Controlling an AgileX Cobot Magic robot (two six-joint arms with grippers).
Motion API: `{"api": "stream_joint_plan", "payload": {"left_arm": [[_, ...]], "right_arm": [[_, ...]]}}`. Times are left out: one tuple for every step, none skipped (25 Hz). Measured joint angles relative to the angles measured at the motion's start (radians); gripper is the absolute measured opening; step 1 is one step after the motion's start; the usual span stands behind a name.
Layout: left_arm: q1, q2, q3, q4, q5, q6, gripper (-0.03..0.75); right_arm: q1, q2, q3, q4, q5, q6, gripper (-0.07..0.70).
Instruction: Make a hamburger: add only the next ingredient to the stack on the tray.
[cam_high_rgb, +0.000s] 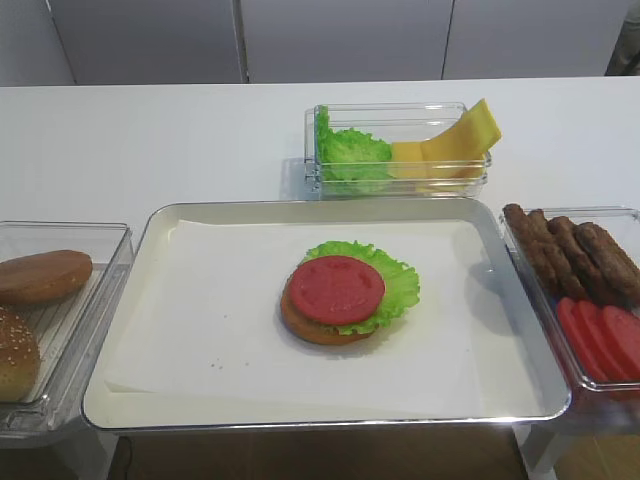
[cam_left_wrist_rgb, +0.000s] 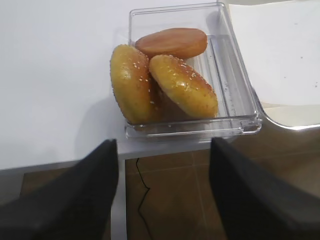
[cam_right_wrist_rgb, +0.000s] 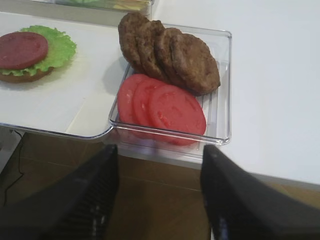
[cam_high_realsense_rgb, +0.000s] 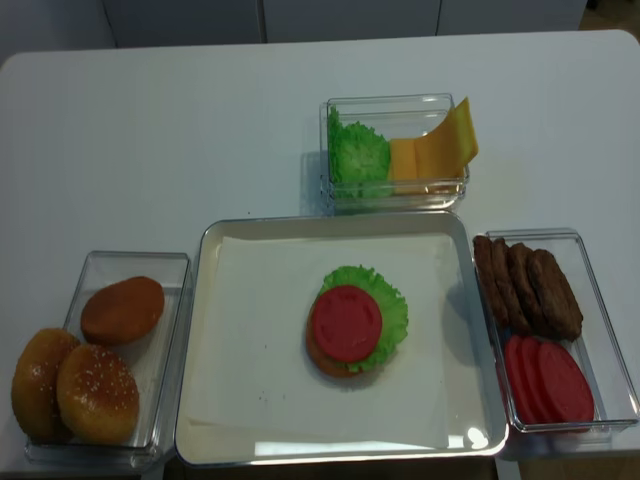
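So the tomato slice (cam_high_rgb: 337, 289) sits flat on the lettuce stack (cam_high_rgb: 385, 305) mid-tray (cam_high_rgb: 160, 240), centred so it won't slide; both claws, right claw (cam_right_wrist_rgb: 159, 197) and left claw (cam_left_wrist_rgb: 163, 195), hang spread and empty off the worktop edge.

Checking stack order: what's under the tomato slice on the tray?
Under the tomato slice lies a lettuce leaf, frilling out on the far and right sides, then the bun bottom, its edge showing in front. Anything else between them is covered.

bun bottom (cam_high_rgb: 318, 329) mostly hidden, gripper fingers (cam_right_wrist_rgb: 85, 200) cropped
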Motion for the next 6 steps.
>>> {"api": "stream_joint_plan", "payload": {"left_arm": [[0.0, 0.0, 0.0, 0.0, 0.0, 0.0, 0.428], [0.0, 0.0, 0.0, 0.0, 0.0, 0.0, 0.428], [0.0, 0.0, 0.0, 0.0, 0.0, 0.0, 0.428], [0.0, 0.0, 0.0, 0.0, 0.0, 0.0, 0.428], [0.0, 0.0, 0.0, 0.0, 0.0, 0.0, 0.428], [0.0, 0.0, 0.0, 0.0, 0.0, 0.0, 0.428]], "right_arm": [[0.0, 0.0, 0.0, 0.0, 0.0, 0.0, 0.412], [0.0, 0.0, 0.0, 0.0, 0.0, 0.0, 0.406], [0.0, 0.0, 0.0, 0.0, 0.0, 0.0, 0.399], [0.0, 0.0, 0.0, 0.0, 0.0, 0.0, 0.391], [-0.001, 0.0, 0.0, 0.0, 0.0, 0.0, 0.384], [-0.001, 0.0, 0.0, 0.002, 0.0, 0.0, 0.376]]}}
